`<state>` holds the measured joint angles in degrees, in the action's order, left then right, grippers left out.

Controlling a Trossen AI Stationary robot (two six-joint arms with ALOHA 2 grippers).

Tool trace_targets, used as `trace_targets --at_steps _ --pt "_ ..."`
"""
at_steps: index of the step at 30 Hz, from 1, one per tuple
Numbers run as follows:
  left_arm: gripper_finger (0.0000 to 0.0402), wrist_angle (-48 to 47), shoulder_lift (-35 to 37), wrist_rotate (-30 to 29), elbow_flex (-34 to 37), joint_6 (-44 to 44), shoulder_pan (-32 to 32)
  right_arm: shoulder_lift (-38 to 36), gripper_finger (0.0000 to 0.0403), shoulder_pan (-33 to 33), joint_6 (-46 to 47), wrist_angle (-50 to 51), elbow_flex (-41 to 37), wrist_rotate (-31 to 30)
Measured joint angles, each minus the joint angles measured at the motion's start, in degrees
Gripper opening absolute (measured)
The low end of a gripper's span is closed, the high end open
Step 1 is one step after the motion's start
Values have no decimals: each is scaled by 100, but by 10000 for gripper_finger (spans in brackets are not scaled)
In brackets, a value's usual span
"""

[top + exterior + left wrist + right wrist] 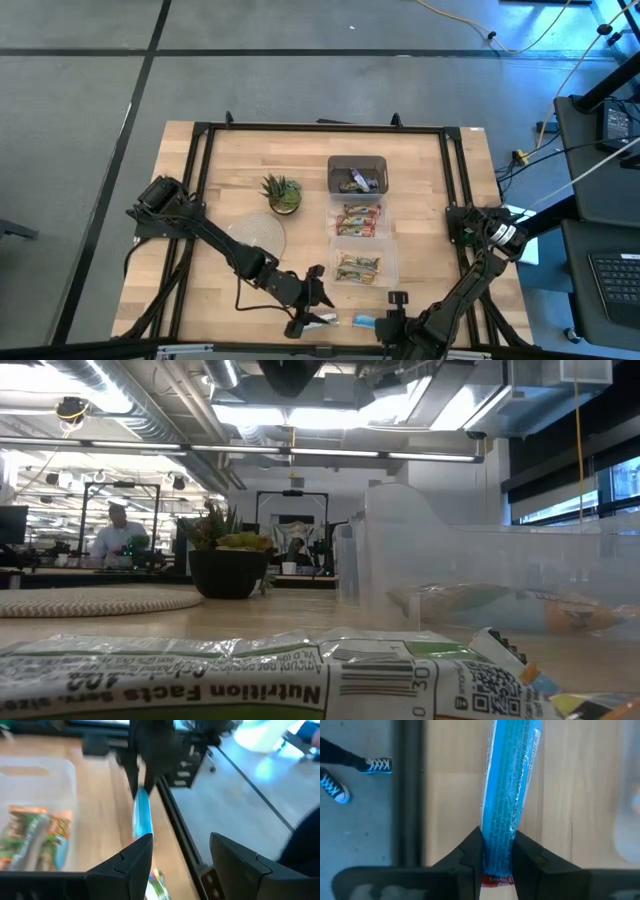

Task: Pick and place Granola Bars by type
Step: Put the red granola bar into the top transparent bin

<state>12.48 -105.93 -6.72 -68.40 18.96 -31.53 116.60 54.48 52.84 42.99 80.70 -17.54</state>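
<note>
1. We found the right gripper (496,851) at the near edge of the table (240,170), its two fingers clamped on one end of a blue bar (509,795); the rest of the bar stuck out over the wood, just beside the dark frame rail (410,790).
2. From above, that blue bar (364,321) lay at the near edge, between the two grippers.
3. The left gripper (312,300) stood just beside it with fingers (131,862) spread apart and nothing between them; a silver-white bar (322,319) lay on the wood at its tip.
4. Three bins ran in a line down the table's middle. The far bin (357,176) held purple-wrapped bars; the middle bin (358,221) and the near bin (361,268) held green, red and tan bars.
5. A potted plant (282,193) and a round woven mat (258,235) sat left of the bins.
6. At table height, a wrapper printed "Nutrition Facts" (250,682) filled the foreground.
</note>
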Motion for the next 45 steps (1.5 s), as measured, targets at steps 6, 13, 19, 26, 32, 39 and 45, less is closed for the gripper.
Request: trace_targets --at_steps 6,13,19,26,32,39,45 --pt "191 -423 0 832 0 394 0 -11 80 -11 -567 1006 987 -200" --pt "191 -483 0 971 0 1047 -28 -26 80 -97 -900 2991 2274 -1167" --pt "190 -392 0 936 0 1286 -35 -35 80 -404 -1303 4326 3046 -1729" --pt "191 -369 0 933 0 1333 -35 -69 80 -1052 -2600 4708 3233 -1723" --pt "190 -464 0 938 0 1222 9 -335 80 -1767 -3694 4700 3233 -1690" --pt "190 -941 0 2105 2 1182 500 -898 80 -2778 -4771 4658 3233 -1195" --pt "189 -1292 21 2961 2 885 978 -1316 80 -3606 -5354 4329 3156 -472"
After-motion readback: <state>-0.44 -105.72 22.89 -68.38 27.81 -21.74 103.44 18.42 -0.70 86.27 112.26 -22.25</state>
